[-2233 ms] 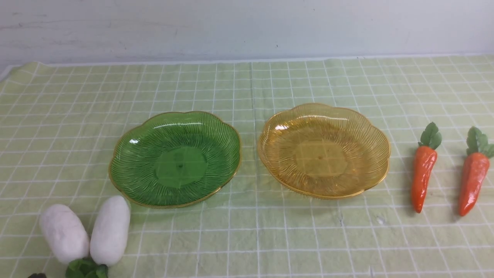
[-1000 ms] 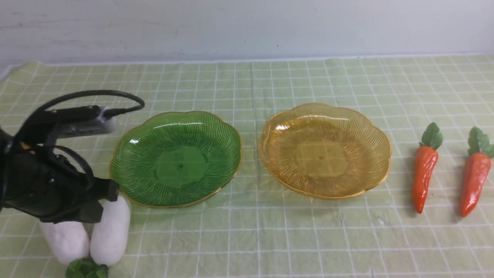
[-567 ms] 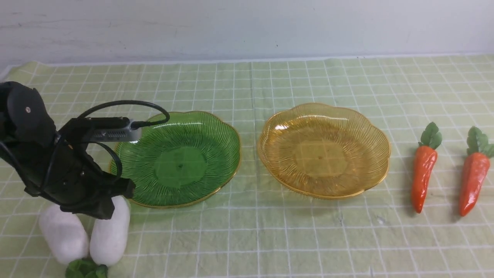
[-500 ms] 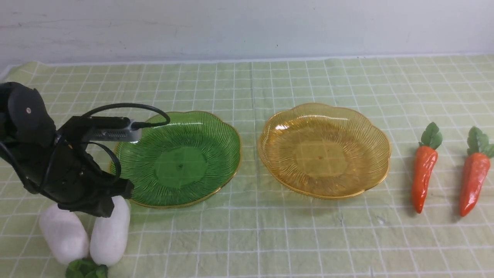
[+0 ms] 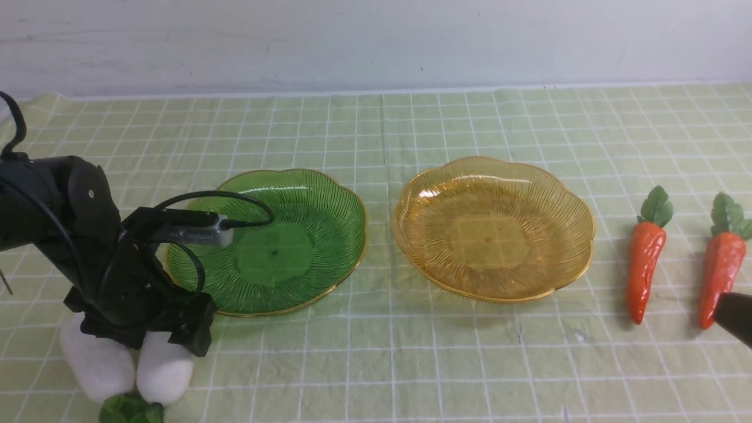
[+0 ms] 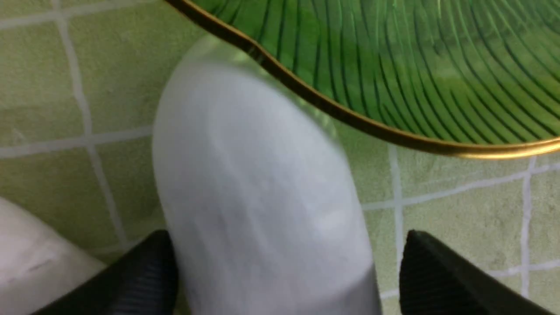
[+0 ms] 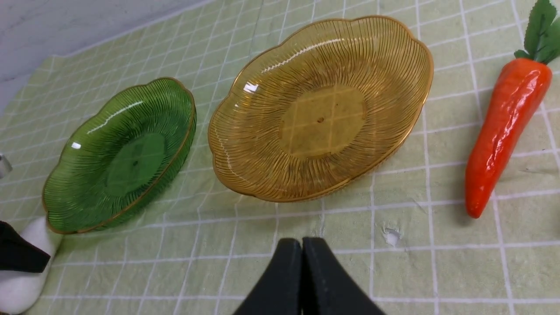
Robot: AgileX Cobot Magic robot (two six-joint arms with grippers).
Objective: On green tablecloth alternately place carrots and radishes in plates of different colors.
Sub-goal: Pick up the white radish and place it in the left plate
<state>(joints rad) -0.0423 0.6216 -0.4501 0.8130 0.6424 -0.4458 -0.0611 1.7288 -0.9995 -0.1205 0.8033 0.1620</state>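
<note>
The green tablecloth [image 5: 376,364] fills the front view below the pale wall. At its middle sit two plates, the green plate [image 5: 305,235] left of centre and the amber plate [image 5: 492,229] right of centre, close but not touching, both empty. In the lower left the left gripper [image 5: 154,339] is spread wide over the right-hand radish [image 5: 164,373], one finger on each side, not clamped on it. That radish's far end lies at the green plate's gold rim. The other radish [image 5: 97,367] lies just beside it, further left. At the right edge two carrots [image 5: 643,267] lie side by side on the cloth, leaves pointing up the frame. The right gripper [image 7: 302,271] shows at the lower right corner, its fingers pressed together, holding nothing.
</note>
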